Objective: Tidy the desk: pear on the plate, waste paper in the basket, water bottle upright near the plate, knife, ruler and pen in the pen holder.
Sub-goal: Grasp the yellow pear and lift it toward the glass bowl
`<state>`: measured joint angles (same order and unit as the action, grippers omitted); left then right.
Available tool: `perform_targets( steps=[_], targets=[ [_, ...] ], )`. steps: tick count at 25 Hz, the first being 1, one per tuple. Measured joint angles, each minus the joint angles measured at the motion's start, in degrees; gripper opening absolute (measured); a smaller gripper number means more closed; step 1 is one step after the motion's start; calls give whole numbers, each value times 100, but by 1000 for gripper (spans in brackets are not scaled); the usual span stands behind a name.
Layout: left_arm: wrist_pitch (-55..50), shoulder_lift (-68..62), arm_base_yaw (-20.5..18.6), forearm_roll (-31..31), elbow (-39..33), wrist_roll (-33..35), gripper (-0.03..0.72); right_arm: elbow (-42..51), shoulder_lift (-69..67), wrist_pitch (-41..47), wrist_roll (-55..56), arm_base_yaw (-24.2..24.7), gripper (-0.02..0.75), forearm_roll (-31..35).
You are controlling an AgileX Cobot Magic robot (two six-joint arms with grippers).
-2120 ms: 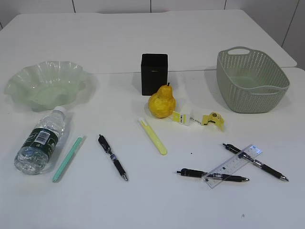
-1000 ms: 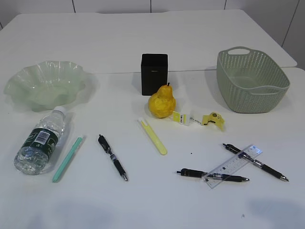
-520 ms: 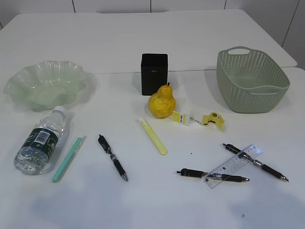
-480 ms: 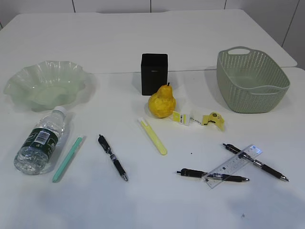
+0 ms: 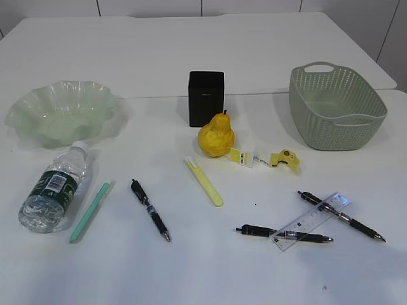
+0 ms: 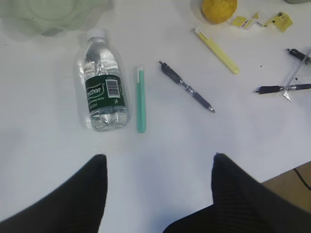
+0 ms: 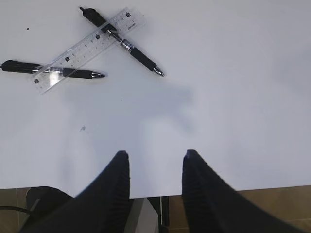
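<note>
The clear water bottle (image 6: 102,85) with its dark green label lies on its side beside the plate (image 5: 60,111). The left gripper (image 6: 158,167) and right gripper (image 7: 155,162) both gape, holding nothing.

Bright even overhead light; soft faint shadows on desk (image 5: 191,267); wrist views slightly soft.

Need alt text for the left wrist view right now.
Open left gripper, jaws empty, above the white desk. Ahead, the water bottle lies on its side, a green stick beside it, a black pen further right.
</note>
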<state>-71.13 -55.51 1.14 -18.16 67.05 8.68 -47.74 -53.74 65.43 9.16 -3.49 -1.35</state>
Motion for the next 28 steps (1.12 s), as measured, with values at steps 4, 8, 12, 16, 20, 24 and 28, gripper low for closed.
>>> perform_targets(
  steps=[4,8,12,16,20,24,28],
  targets=[
    [-37,-572,227,75,488,0,477,0,-75,0,0,0,302,0],
    [-41,-1154,441,148,884,0,479,-44,-200,0,0,0,302,0],
    [-41,-1789,789,494,1362,10,479,-57,-289,0,0,0,302,0],
    [-41,-2409,1207,929,1914,22,479,-57,-334,-39,0,0,302,-22],
    [-41,-3079,1602,1225,2485,43,479,-57,-370,-39,0,0,302,-46],
    [-41,-3772,1901,1287,3030,43,479,-57,-370,-39,0,0,302,-46],
    [-41,-4378,2093,1292,3515,43,489,-57,-370,-39,0,0,302,-46]
  ],
)
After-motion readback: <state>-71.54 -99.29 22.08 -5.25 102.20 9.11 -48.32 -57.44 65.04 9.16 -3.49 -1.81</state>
